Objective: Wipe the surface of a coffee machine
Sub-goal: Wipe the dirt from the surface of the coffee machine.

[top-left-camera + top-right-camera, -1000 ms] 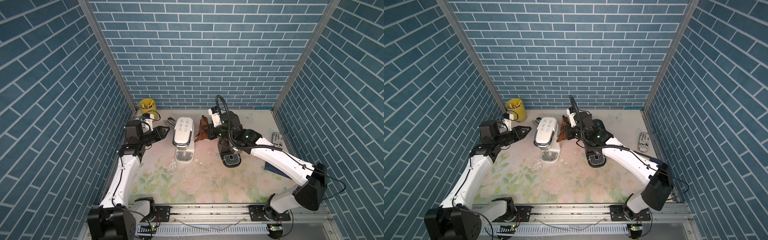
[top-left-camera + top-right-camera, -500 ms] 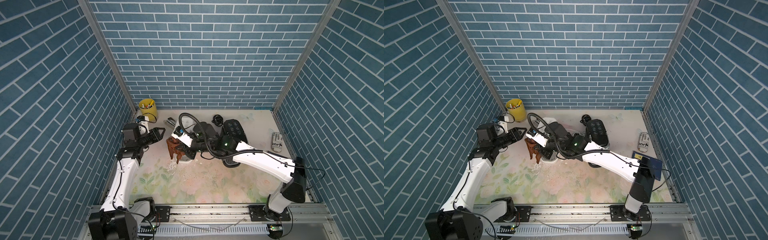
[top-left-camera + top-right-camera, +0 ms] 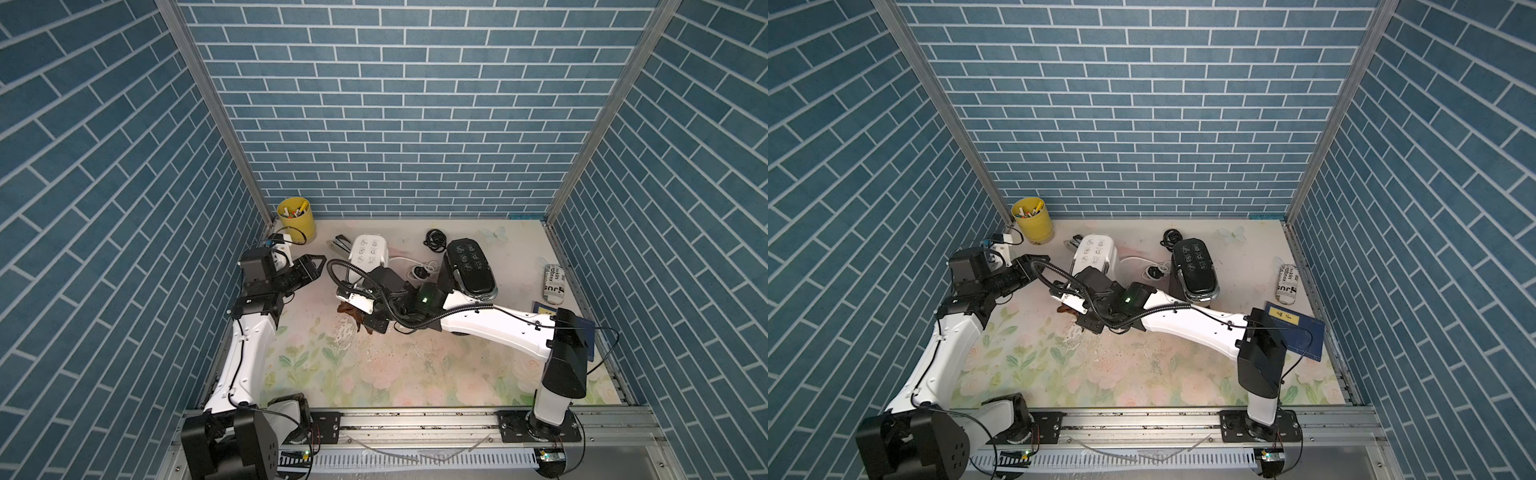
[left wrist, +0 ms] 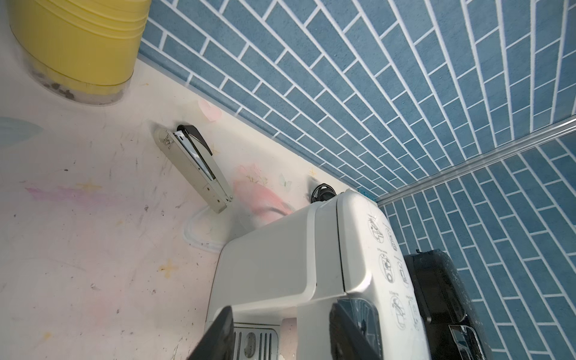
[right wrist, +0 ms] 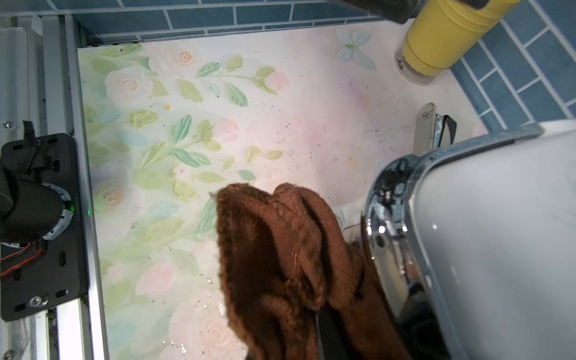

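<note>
Coffee machine (image 3: 368,254), the white one, stands toward the back of the worktop (image 3: 415,374), beside a black machine (image 3: 471,270), and the wiping has just changed faces. A second ago the right hand (image 3: 362,318) held the brown cloth (image 3: 345,309) against the flank that looks toward the black machine. Since then the right arm has swung across the front, and now the cloth hangs low before the white body, just beside its chrome-trimmed nose in the right wrist view. That hand is clamped tight on the cloth, which bunches out ahead of it. The left hand (image 3: 311,266) has kept its place near the opposite flank. Its jaws stand apart with nothing between them, and in both top views it is close to the casing but apart from it. This reads as one flank covered and the front now being wiped. The icon panel on top and the flank by the left hand are probably still to come. With nothing bracing the coffee machine, a firm push from the cloth may slide it on the worktop.
</note>
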Motion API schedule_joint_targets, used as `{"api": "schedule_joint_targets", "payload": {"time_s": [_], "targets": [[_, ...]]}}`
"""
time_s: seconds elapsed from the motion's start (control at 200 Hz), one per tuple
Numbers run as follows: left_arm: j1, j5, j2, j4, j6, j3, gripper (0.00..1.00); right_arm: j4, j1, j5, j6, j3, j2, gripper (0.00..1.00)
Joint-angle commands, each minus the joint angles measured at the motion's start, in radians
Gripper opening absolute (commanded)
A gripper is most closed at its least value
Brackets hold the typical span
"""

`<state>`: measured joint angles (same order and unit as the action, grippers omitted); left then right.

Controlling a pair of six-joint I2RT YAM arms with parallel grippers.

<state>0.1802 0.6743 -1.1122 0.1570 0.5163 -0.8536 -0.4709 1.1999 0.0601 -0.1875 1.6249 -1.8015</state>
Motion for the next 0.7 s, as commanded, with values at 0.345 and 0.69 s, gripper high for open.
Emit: {"api": "schedule_joint_targets", "payload": {"time_s": [0.345,0.69], "targets": [[0.011,0.045,-0.004,-0.051,0.026,0.026,0.50,0.041,0.004,0.066,-0.028,0.063,-0.039,0.00],[0.011,0.078,0.018,-0.106,0.036,0.024,0.50,-0.028,0.020,0.038,0.001,0.070,0.043,0.00]]}}
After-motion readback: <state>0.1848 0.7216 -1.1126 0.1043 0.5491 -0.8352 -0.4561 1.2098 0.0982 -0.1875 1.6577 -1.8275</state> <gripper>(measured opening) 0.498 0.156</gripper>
